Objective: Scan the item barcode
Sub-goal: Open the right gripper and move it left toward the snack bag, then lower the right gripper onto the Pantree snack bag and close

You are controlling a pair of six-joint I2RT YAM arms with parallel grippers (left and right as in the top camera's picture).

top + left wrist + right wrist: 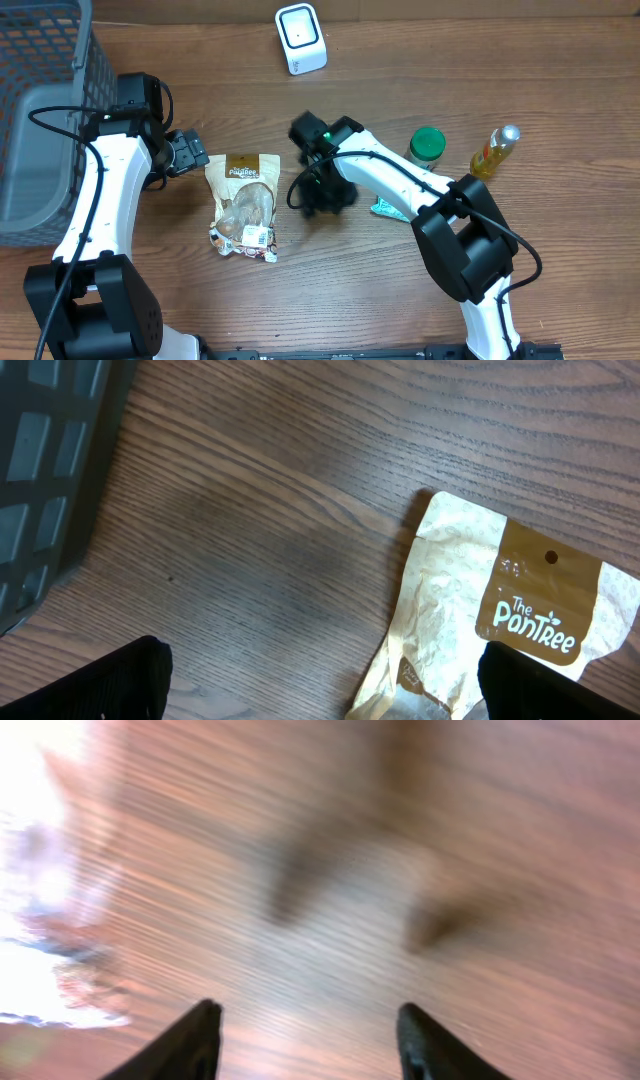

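The PanTree pouch (pixel 243 205) is lying on the worktop (pixel 380 290), well apart from the scanner (pixel 300 38). The left jaws are standing wide beside its top corner; the right jaws are hovering apart, holding nothing.

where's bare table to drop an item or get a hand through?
Free: the strip between the basket and scanner; the back right corner beyond the jar and bottle; the front between pouch and the right arm base. Crowded: the middle band, left gripper, pouch, right gripper, jar, bottle.
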